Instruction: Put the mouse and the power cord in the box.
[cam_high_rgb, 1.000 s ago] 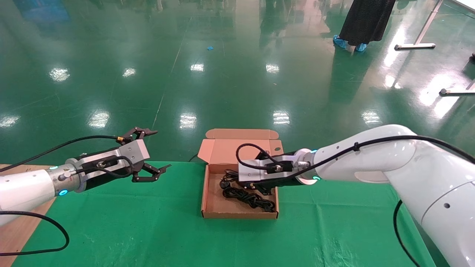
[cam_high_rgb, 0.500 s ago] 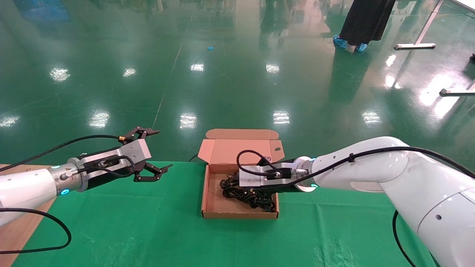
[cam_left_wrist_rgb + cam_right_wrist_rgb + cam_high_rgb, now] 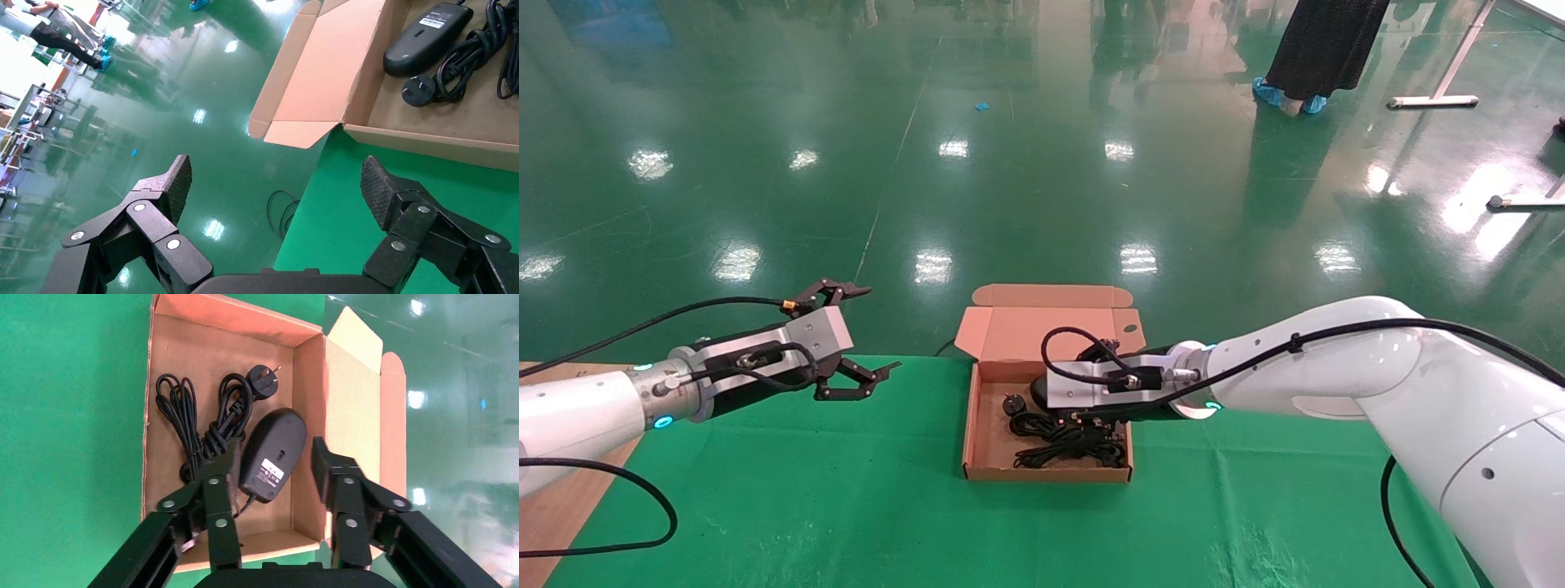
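Right tool (image 3: 274,465) hangs released, fingers spread astride the mouse (image 3: 273,454) lying in the box (image 3: 217,355).

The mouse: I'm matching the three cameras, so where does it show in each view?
Head view: the mouse lies in the box, mostly hidden behind the right claw.
Left wrist view: mouse in the box, label up.
Right wrist view: mouse between the open claw's fingers.
Shared landmark: the power cord's round plug.
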{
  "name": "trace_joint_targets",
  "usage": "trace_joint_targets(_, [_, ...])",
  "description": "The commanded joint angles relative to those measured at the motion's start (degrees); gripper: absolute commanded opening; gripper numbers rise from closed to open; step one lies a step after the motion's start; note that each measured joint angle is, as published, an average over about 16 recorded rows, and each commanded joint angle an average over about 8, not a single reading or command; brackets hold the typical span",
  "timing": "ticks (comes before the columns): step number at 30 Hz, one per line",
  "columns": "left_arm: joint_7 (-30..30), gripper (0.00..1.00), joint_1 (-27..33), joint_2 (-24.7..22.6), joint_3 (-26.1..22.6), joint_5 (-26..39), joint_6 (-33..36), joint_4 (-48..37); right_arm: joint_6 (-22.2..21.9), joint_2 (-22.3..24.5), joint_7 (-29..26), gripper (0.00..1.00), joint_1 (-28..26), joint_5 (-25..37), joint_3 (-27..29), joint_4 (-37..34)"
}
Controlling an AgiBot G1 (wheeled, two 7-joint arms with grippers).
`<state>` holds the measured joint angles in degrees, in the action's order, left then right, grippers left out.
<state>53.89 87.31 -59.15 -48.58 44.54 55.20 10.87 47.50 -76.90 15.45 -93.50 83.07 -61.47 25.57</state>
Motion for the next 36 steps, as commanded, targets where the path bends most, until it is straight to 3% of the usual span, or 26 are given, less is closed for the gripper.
trace_joint_targets(1, [-0.33,1.00,-0.13,0.12,0.16,-0.01,0.12,0.34,0.27,0.27,-0.14,1.00,0.19,-0.24,0.33,0.29])
trace_joint_targets(36, [-39.07,1.00,-15.56,14.58,19.67,-1.61,18.42,37.91,23.21,25.44,-15.91,1.00,19.40,-25.03,27.62,29.16])
